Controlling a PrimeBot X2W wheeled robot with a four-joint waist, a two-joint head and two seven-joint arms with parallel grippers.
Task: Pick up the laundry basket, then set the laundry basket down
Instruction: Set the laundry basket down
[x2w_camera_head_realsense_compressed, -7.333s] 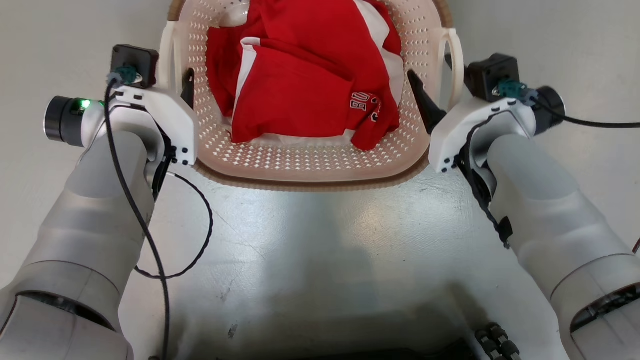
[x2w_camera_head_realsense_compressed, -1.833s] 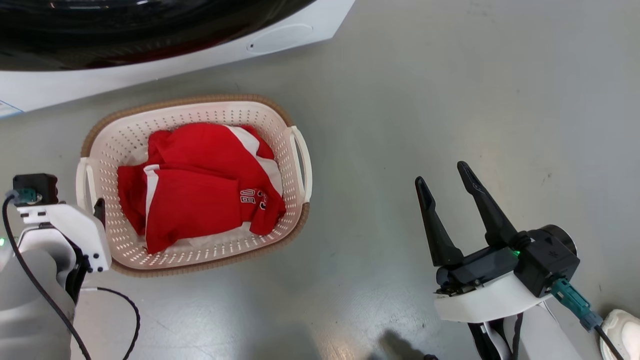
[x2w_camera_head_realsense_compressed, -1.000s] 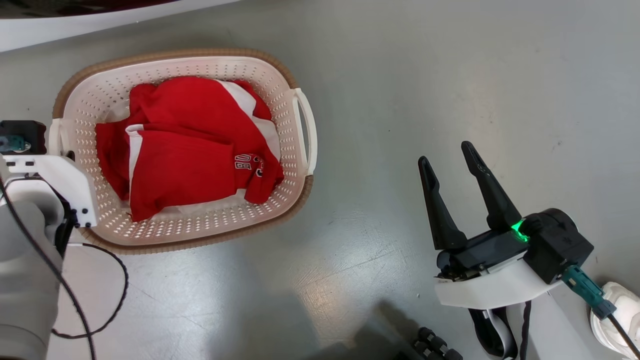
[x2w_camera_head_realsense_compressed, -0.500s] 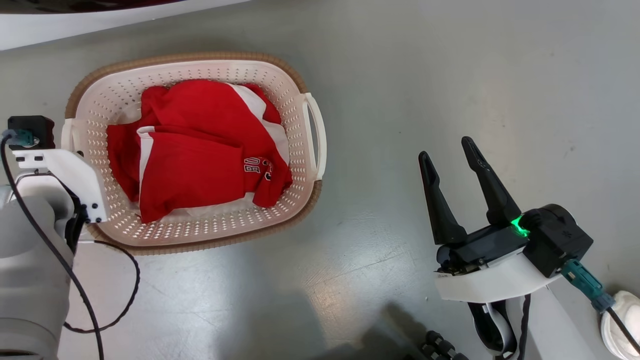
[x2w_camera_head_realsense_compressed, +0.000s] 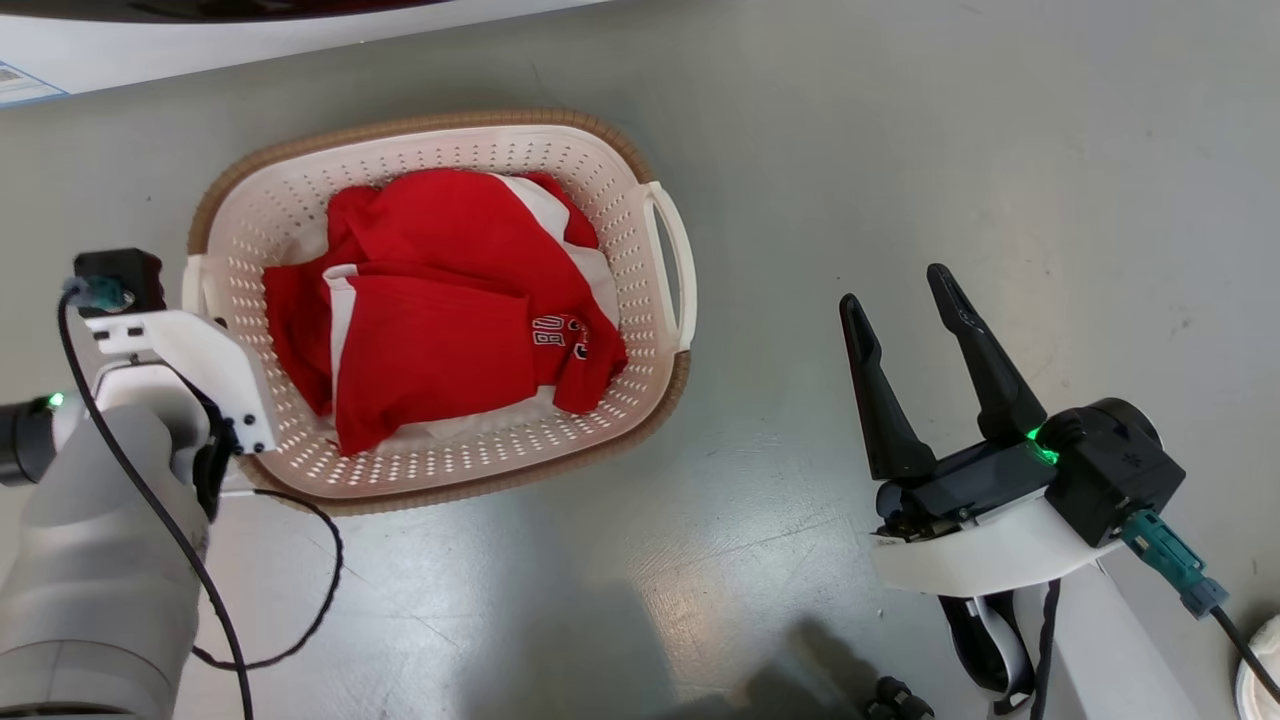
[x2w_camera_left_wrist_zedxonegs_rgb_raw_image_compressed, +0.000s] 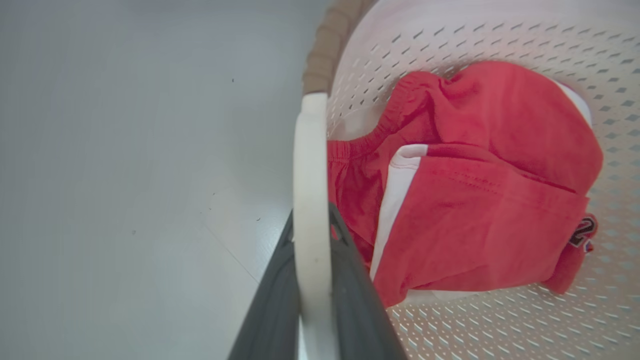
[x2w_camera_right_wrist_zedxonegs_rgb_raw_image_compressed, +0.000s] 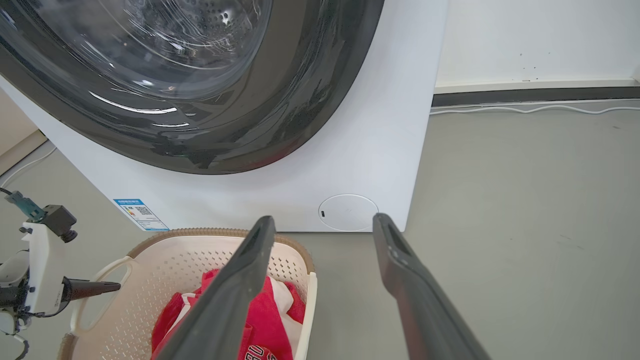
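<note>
Head view — right pincer (x2w_camera_head_realsense_compressed: 894, 286) gapes; left pincer (x2w_camera_left_wrist_zedxonegs_rgb_raw_image_compressed: 311, 224) grips laundry basket (x2w_camera_head_realsense_compressed: 430, 122).

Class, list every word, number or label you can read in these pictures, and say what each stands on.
"BO": white outlined characters on the red garment in the laundry basket; a fold hides the rest, so the reading is uncertain.
Blue-and-white sticker on the washing machine: print too small to read.
</note>
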